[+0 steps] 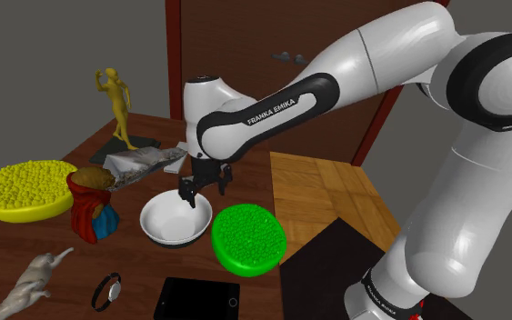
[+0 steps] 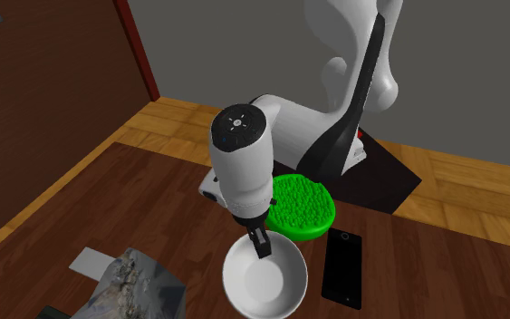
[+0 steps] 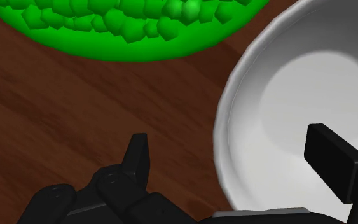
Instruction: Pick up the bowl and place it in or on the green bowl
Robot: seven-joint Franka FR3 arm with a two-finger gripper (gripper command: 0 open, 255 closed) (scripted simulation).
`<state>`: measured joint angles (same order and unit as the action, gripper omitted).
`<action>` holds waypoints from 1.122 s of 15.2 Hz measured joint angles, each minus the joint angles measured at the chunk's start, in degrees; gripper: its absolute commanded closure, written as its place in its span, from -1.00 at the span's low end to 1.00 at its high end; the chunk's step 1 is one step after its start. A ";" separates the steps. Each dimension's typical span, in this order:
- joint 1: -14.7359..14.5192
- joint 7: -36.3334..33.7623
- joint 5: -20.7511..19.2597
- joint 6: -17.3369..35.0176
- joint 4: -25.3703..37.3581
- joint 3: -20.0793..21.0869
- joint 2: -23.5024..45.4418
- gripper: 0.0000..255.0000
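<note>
A plain white bowl [image 1: 174, 223] [image 2: 264, 279] [image 3: 301, 89] stands on the dark wooden table. Beside it, nearly touching, is the green bowl [image 1: 247, 238] [image 2: 303, 203] [image 3: 123, 28], heaped with bumpy green pieces. My black gripper [image 1: 204, 188] [image 2: 261, 241] [image 3: 234, 154] hangs open, pointing down over the white bowl's rim on the side towards the green bowl. One finger [image 3: 330, 156] is over the bowl's inside and the other finger [image 3: 138, 153] is outside over the table. Neither touches the rim, and nothing is held.
In the shoulder view a yellow bowl [image 1: 25, 188], a red and blue figure [image 1: 92, 205], a yellow figurine [image 1: 115, 105] and a book [image 1: 140, 162] stand left of the white bowl. A black tablet [image 1: 197, 298] [image 2: 342, 268], a watch [image 1: 107, 291] and a grey animal figure [image 1: 26, 285] lie nearer.
</note>
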<state>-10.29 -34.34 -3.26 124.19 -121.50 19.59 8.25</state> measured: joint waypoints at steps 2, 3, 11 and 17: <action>-0.01 -0.04 -0.08 0.36 -0.19 -0.02 0.18 -1.00; 0.00 -0.05 -0.10 0.44 -0.24 -0.03 0.20 -1.00; 0.00 -0.05 -0.11 0.52 -0.29 -0.03 0.23 1.00; 0.01 -0.04 -0.11 0.51 -0.28 -0.04 0.19 1.00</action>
<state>-10.27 -34.38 -3.37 124.70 -121.78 19.54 8.44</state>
